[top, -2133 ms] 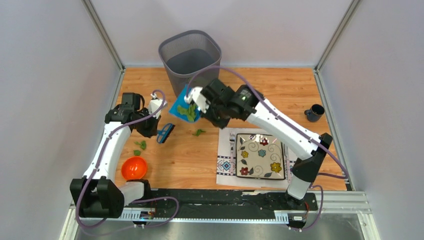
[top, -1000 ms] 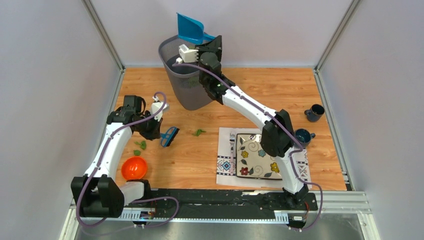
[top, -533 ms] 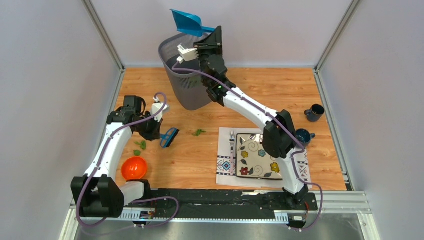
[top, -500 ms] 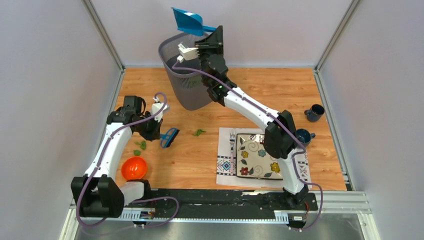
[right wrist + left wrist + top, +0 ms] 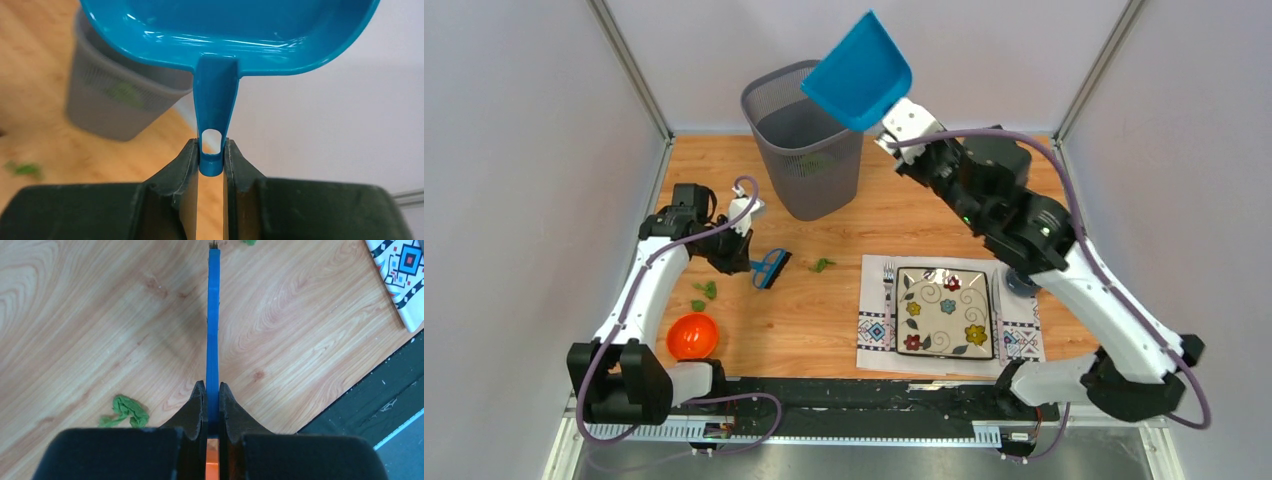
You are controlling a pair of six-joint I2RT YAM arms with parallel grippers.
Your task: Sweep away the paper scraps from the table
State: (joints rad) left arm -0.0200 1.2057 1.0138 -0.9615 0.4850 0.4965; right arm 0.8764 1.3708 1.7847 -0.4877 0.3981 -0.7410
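Green paper scraps lie on the wood table (image 5: pixel 824 310): one bit (image 5: pixel 822 265) right of the brush, and a small cluster (image 5: pixel 704 292) near the orange bowl. Two scraps show in the left wrist view. My left gripper (image 5: pixel 742 255) is shut on a blue hand brush (image 5: pixel 769 268), seen edge-on in the left wrist view (image 5: pixel 213 330), held low over the table. My right gripper (image 5: pixel 894 135) is shut on the handle (image 5: pixel 215 120) of a blue dustpan (image 5: pixel 857 72), raised high to the right of the grey mesh bin (image 5: pixel 804 140). The pan (image 5: pixel 230 25) looks empty.
An orange bowl (image 5: pixel 692 336) sits front left. A patterned placemat (image 5: pixel 874 330) with a flowered square plate (image 5: pixel 944 312) and fork (image 5: pixel 887 285) lies front right. The bin stands at the back wall and holds green bits (image 5: pixel 122 92).
My right arm swung the dustpan from above the bin to the right and higher, turning it. My left gripper and brush shifted slightly right.
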